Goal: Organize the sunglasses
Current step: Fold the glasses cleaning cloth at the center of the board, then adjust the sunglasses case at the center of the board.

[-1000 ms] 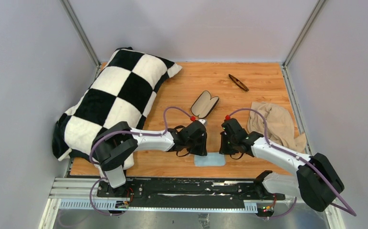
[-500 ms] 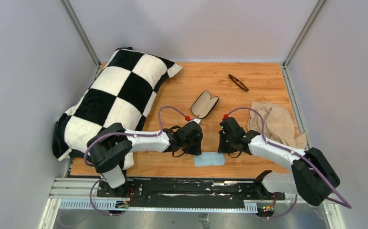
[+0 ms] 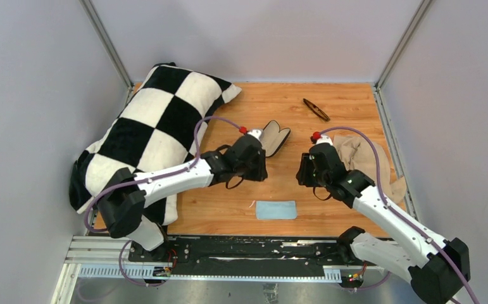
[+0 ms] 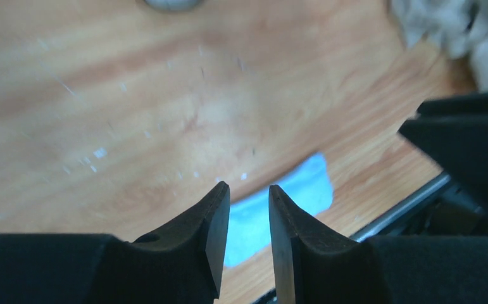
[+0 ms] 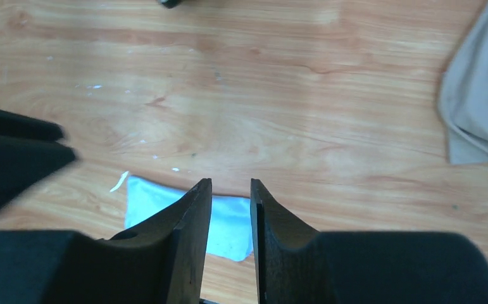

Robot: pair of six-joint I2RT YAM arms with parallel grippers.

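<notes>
Nearest the arm bases, the light blue cloth (image 3: 276, 209) lies flat on the wooden table (image 3: 228, 212), and neither arm touches it. Just beyond it both arms hover over bare wood. The left gripper (image 4: 249, 190) has its jaws parted by a narrow gap with nothing between them. The right gripper (image 5: 230, 183) stands the same way, slightly spread and empty.

Farther on, close by the left wrist, the black case (image 3: 274, 137) lies open with its beige lining up, partly hidden by the arm. A crumpled beige rag (image 3: 371, 166) sits just beside the right arm, and a checkered pillow (image 3: 159, 133) fills the left side. Farthest back, toward the right, the sunglasses (image 3: 316, 109) lie folded on the table, well apart from the case and from both grippers.

To my eye the step in hand is the reach for the open case, with no grasp made yet. The right arm looks the nearer one to the sunglasses. It would need to travel to the far side, spread its jaws wider, turn them across the slim frame and pinch gently at the middle before carrying the pair toward the case.
</notes>
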